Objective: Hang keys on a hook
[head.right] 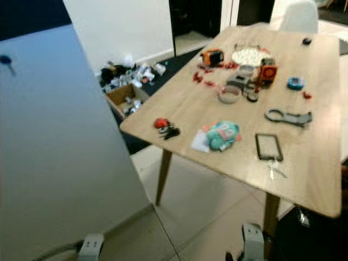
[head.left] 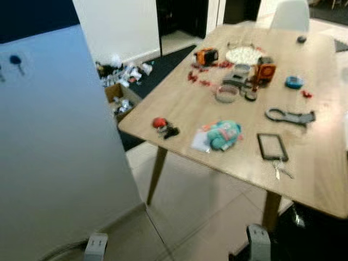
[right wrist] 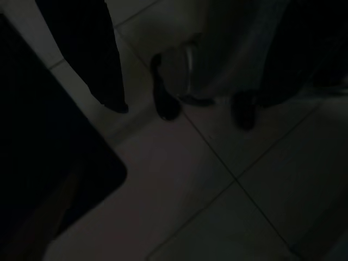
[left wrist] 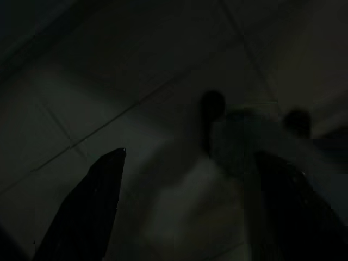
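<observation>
A small bunch of keys (head.left: 281, 171) lies on the wooden table (head.left: 179, 103) near its front right edge, just below a black rectangular frame (head.left: 272, 145). A blue hook (head.left: 16, 60) sticks out high on the pale wall panel (head.left: 54, 152) at the left. Both silver arms (head.left: 96, 244) (head.left: 259, 242) hang low at the bottom edge. The left gripper (left wrist: 190, 212) is open over dim floor tiles, with nothing between its fingers. The right gripper (right wrist: 201, 81) also hangs open above the dark floor.
The table carries a teal plush toy (head.left: 224, 135), a red and black item (head.left: 163, 126), a grey tool (head.left: 290, 116) and several small things farther back. A cardboard box (head.left: 122, 92) with clutter sits on the floor. A white chair (head.left: 291, 15) stands behind.
</observation>
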You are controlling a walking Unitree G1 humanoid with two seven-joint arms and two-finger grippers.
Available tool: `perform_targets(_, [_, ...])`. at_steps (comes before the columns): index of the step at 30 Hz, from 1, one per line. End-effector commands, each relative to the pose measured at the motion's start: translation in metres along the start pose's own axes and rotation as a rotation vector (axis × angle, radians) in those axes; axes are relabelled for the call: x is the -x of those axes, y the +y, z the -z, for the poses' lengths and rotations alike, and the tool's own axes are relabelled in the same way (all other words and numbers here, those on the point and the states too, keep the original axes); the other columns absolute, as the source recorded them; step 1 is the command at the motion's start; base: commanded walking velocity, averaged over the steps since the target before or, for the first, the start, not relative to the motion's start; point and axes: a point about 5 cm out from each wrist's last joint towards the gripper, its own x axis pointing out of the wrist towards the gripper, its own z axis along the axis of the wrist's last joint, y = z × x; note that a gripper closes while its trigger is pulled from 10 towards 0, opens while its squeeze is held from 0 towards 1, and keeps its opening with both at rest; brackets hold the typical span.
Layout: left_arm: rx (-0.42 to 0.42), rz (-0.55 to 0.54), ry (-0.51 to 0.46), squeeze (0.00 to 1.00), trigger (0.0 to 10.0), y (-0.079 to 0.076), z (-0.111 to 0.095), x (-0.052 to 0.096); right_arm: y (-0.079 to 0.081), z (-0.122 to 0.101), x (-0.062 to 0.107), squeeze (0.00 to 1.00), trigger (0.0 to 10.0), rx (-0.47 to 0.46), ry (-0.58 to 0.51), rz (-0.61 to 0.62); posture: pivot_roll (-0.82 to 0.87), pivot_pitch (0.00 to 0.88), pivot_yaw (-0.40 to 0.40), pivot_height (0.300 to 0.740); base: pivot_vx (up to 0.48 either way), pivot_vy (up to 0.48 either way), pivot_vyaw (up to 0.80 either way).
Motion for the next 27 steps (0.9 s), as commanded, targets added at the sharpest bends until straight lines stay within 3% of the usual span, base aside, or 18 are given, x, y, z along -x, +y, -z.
perform_targets(1, [-0.001,-0.008,0.034,0.0,10.0,0.004,0.011,0.002,0.007,-0.002,-0.002,0.0,10.0,-0.005,-0.006,-0.018,-0.07,0.012,0.049,0.74,0.0,0.0,0.79])
perform_targets(13, [-0.008,0.004,0.03,0.0,10.0,0.001,0.009,0.001,0.005,-0.003,-0.001,0.0,10.0,0.002,-0.011,-0.01,-0.07,0.002,0.044,0.74,0.0,0.0,0.79])
perform_targets(20, [-0.009,0.005,0.029,0.0,10.0,0.001,0.009,0.001,-0.003,-0.01,-0.001,0.0,10.0,0.001,-0.039,0.032,-0.08,0.002,0.045,0.74,0.0,0.0,0.13])
perform_targets(24, [-0.012,0.005,0.03,0.0,10.0,0.001,0.009,0.001,-0.011,-0.018,0.0,0.0,10.0,-0.029,-0.073,0.074,-0.09,0.009,0.048,0.74,0.0,0.0,0.0])
perform_targets(27, [-0.013,0.005,0.031,0.0,10.0,0.001,0.01,0.002,-0.034,-0.03,0.004,0.0,10.0,-0.02,-0.115,0.227,-0.09,0.016,0.052,0.74,0.0,0.0,0.0])
